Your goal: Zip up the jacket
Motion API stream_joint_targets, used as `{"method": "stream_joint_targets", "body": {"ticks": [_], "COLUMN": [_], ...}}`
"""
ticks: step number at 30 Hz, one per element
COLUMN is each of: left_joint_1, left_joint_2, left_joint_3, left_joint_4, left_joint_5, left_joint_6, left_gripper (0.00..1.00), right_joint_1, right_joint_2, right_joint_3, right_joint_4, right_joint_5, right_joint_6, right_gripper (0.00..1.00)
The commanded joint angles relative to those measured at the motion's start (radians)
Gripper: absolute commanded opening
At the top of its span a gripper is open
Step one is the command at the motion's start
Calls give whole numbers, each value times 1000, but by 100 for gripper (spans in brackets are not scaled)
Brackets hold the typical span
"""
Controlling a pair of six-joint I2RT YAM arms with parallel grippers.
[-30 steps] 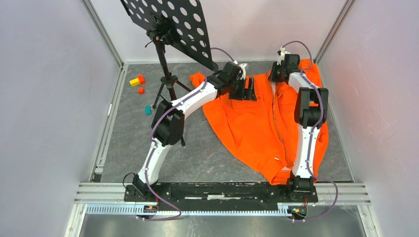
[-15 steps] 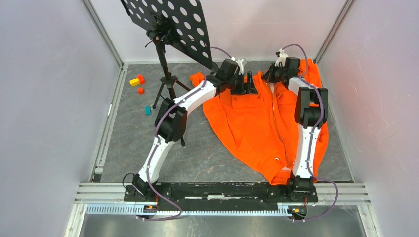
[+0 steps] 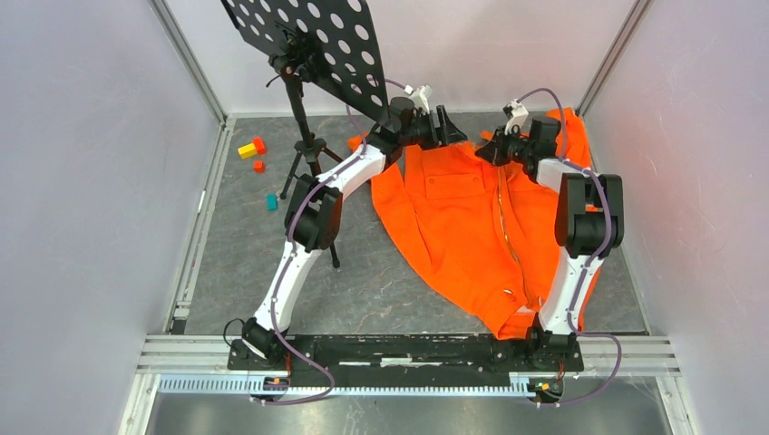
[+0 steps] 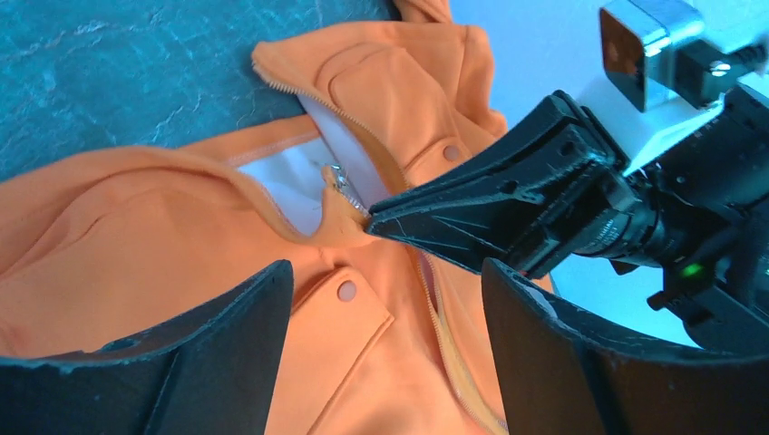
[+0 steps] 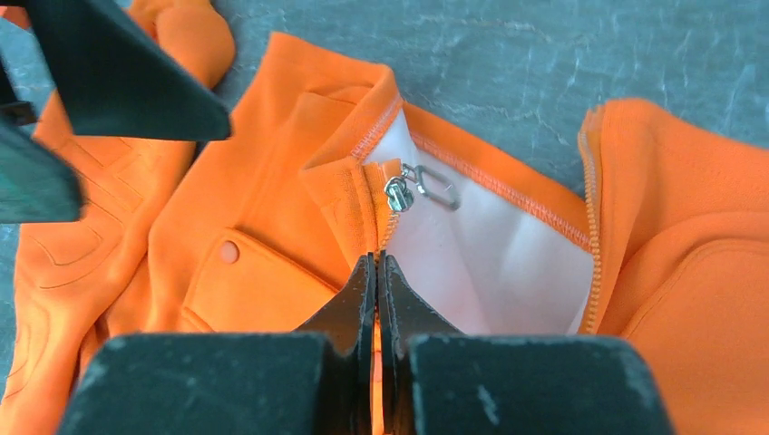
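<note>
The orange jacket (image 3: 462, 227) lies spread on the table, hem at the far end, with its light zipper (image 3: 511, 231) running down the front. My right gripper (image 3: 483, 148) is shut on the jacket's zipper edge at the hem. In the right wrist view the fingers (image 5: 376, 263) pinch the orange tape right under the metal slider (image 5: 397, 192), with white lining beside it. My left gripper (image 3: 451, 127) hovers open over the hem. Its jaws (image 4: 385, 272) stand wide apart above a snap flap (image 4: 346, 291), and the right fingers (image 4: 453, 217) show ahead of them.
A black perforated stand (image 3: 313, 41) on a tripod (image 3: 308, 149) rises at the back left, close to my left arm. Small coloured blocks (image 3: 249, 148) and a teal one (image 3: 271, 201) lie on the left. Walls close in behind and on both sides.
The left gripper has moved towards the far wall. The left has come off the front and now sits over the hem. The right has shifted left at the zipper's bottom end, and the front lies flatter.
</note>
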Motion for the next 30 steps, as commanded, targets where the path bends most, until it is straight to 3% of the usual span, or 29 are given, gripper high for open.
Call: {"method": "stream_joint_targets", "body": {"ticks": [1,12,18,23,26,30], "left_joint_1": [-11,6,23,39,41,41], "left_joint_2": [21,59,51,79,113,124], "left_joint_3": [61,80,45,46,81,71], "left_joint_4": [164,274,252,291,301,326], "left_joint_5": [33,101,125,158,214,239], "left_joint_6": [-59,-143,-107,-141,-171,-185], "left_gripper": [82,77,87,88,74,66], "right_joint_1": [-4,-2,0,-1,2,2], "right_joint_2": [-79,-136,-164,-169,-167,-163], "right_joint_3": [-8,-22,-50,-56,-53,-53], "right_joint_4": [43,68,114,127,127,136], "right_joint_5": [-43,-164,-196,-207,-206,-215], "right_joint_6": [-44,-62,-43,-32,-27,-16], "right_gripper": [0,0,0,0,0,0]}}
